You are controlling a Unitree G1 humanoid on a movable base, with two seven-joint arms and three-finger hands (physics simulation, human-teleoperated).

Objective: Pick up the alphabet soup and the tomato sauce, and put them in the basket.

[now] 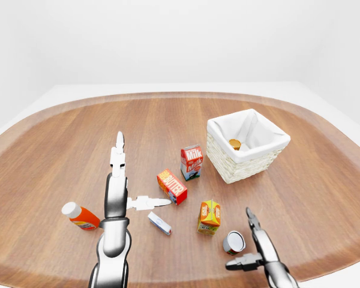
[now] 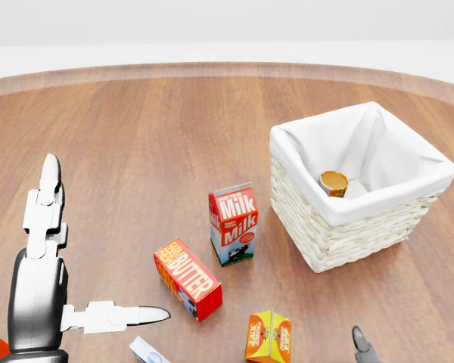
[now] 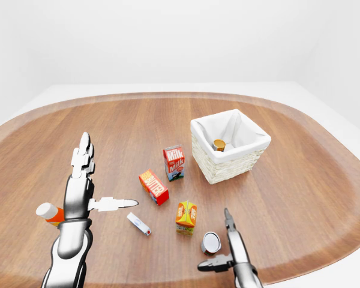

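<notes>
One can (image 2: 334,182) already inside basket (image 2: 408,219). Second can (image 1: 234,242) stands upright on bench (image 1: 60,150), just beside right hand (image 1: 258,252), fingers spread. Left hand (image 1: 117,180) spread, empty. Advice: straddle can's sides, close squarely, guard against tipping.

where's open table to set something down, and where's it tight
Bare wood spans the table along the left-eye view's top and left, above the left hand, and right of the basket. It is crowded centrally: milk carton, butter box, juice carton and an upright can beside the right hand.
</notes>
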